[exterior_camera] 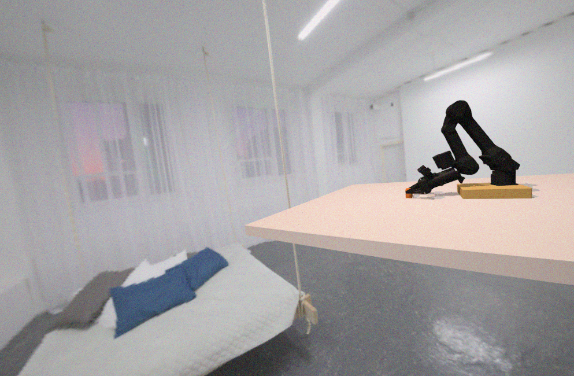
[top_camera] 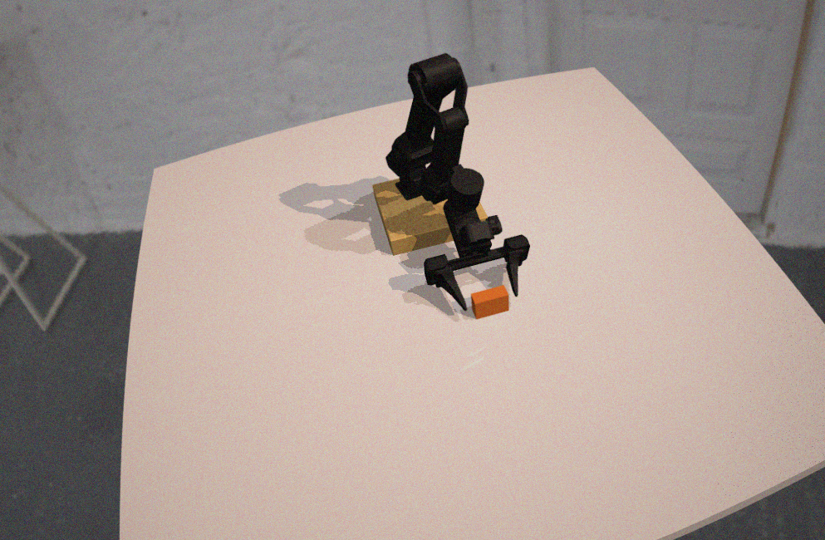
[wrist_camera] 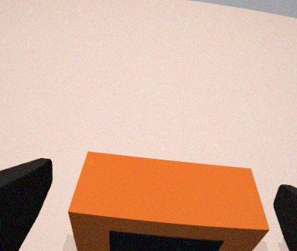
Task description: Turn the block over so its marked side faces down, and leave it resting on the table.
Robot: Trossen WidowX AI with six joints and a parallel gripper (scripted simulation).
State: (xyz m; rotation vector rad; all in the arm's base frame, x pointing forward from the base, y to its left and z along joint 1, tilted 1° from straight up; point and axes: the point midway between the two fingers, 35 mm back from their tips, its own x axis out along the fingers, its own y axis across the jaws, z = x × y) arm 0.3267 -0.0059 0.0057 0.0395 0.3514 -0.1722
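The orange block (top_camera: 489, 301) (exterior_camera: 408, 194) (wrist_camera: 167, 201) rests on the pale table (top_camera: 298, 414) (exterior_camera: 385, 221) (wrist_camera: 136, 62). Its dark rectangular mark (wrist_camera: 164, 249) is on the side face turned toward the wrist camera, and its plain orange face points up. My gripper (top_camera: 488, 299) (exterior_camera: 411, 191) (wrist_camera: 167, 183) is open wide and low over the table. One finger stands on each side of the block, with a clear gap between each finger and the block. The arm leans forward and down from its base.
The arm's base stands on a tan wooden slab (top_camera: 413, 223) (exterior_camera: 493, 190) behind the block. The table edges are far from the block on all sides. A hanging bed (exterior_camera: 185, 310) lies off the table, below and to the left.
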